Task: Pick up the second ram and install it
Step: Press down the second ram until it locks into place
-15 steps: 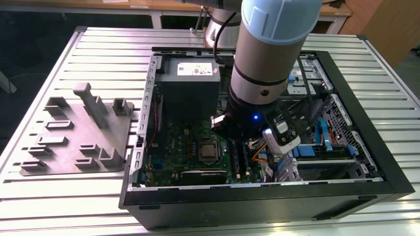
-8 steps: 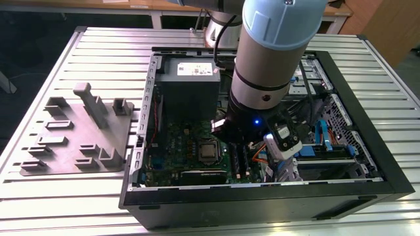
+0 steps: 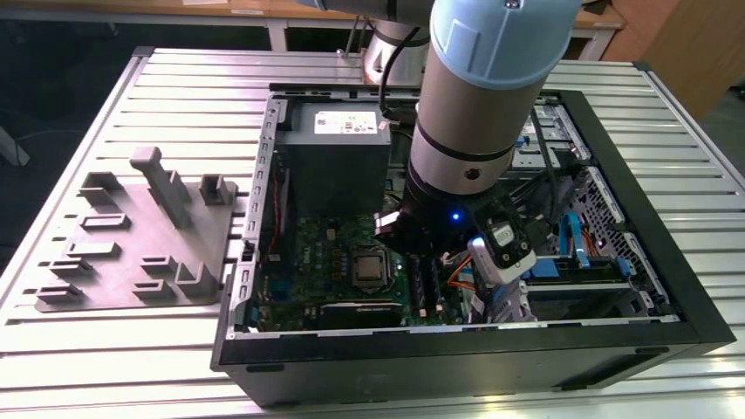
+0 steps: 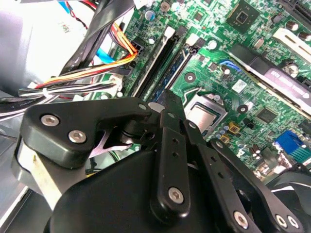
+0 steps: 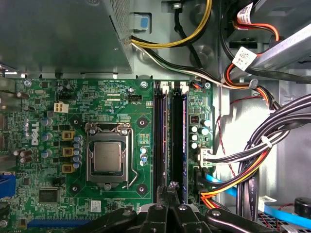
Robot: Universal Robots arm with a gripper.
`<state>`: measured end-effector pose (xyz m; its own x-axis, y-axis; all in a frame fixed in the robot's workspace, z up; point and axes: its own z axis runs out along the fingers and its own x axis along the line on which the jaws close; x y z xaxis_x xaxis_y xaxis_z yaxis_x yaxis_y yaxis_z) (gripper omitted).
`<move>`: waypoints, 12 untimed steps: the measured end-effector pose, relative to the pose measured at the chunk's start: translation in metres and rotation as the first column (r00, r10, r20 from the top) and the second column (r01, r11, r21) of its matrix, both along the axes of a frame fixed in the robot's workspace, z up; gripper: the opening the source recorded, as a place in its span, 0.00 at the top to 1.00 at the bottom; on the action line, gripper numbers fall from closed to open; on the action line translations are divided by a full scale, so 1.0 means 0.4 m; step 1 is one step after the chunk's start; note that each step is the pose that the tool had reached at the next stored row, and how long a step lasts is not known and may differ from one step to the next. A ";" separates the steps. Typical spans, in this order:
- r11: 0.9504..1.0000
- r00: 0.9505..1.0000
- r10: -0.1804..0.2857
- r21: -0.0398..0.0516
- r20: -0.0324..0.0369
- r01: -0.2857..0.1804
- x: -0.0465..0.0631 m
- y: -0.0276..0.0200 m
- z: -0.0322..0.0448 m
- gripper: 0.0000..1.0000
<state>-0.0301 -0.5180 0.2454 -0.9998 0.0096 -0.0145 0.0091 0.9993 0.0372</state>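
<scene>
The second ram is a dark stick with a blue-green edge, standing on edge in the memory slot farther from the processor socket. It also shows as a thin blue strip in the second wrist view. My gripper is low inside the open computer case, its black fingers drawn together right at the stick's near end. Nothing hangs between them. I cannot tell whether they touch the stick. In the exterior view the gripper sits over the green motherboard.
The neighbouring long black slot runs parallel, closer to the socket. Bundled cables crowd the far side of the slots. The grey power-supply box fills the case's back. A grey fixture plate lies on the table at the exterior view's left.
</scene>
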 end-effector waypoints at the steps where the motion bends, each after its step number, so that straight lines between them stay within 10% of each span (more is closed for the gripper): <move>1: 1.000 1.000 0.000 0.000 0.000 0.000 0.000 0.000 0.000 0.90; 12: 1.000 1.000 0.000 0.000 0.000 0.000 0.000 -0.012 -0.015 0.90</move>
